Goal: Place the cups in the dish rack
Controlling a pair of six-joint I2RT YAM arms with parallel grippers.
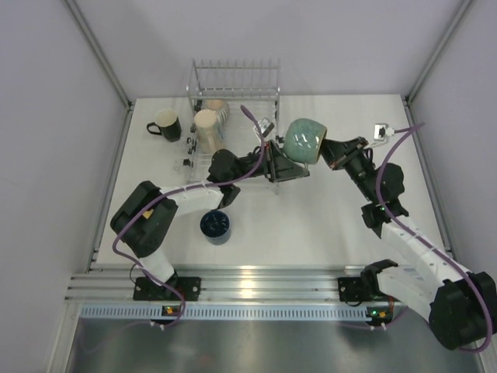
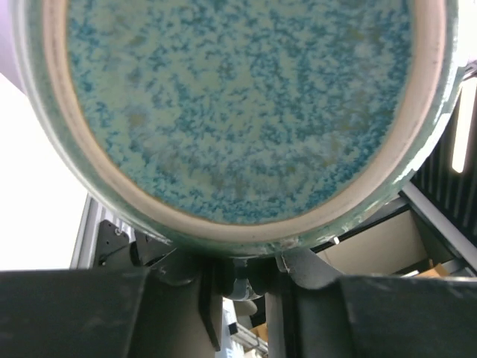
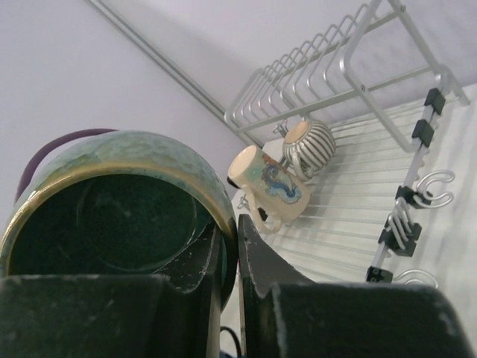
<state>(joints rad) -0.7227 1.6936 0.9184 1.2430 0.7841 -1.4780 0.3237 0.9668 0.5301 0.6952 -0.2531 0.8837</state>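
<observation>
My right gripper (image 1: 329, 149) is shut on the rim of the teal-green cup (image 1: 304, 141), one finger inside and one outside, and holds it in the air by the dish rack's (image 1: 233, 81) near right corner. In the right wrist view the fingers (image 3: 257, 261) pinch the cup's wall (image 3: 119, 160). My left gripper (image 1: 276, 162) is shut on the cup, whose speckled base (image 2: 238, 104) fills the left wrist view. A tall cream mug (image 1: 207, 128) and a ribbed beige cup (image 1: 218, 107) lie in the rack. A black mug (image 1: 167, 124) and a dark blue cup (image 1: 215, 225) stand on the table.
The rack's upright prongs (image 3: 298, 63) run along its far side, and clip hooks (image 3: 436, 186) line its side rails. Grey enclosure walls close in the table at the back and sides. An aluminium rail (image 1: 256, 280) with both arm bases runs along the near edge.
</observation>
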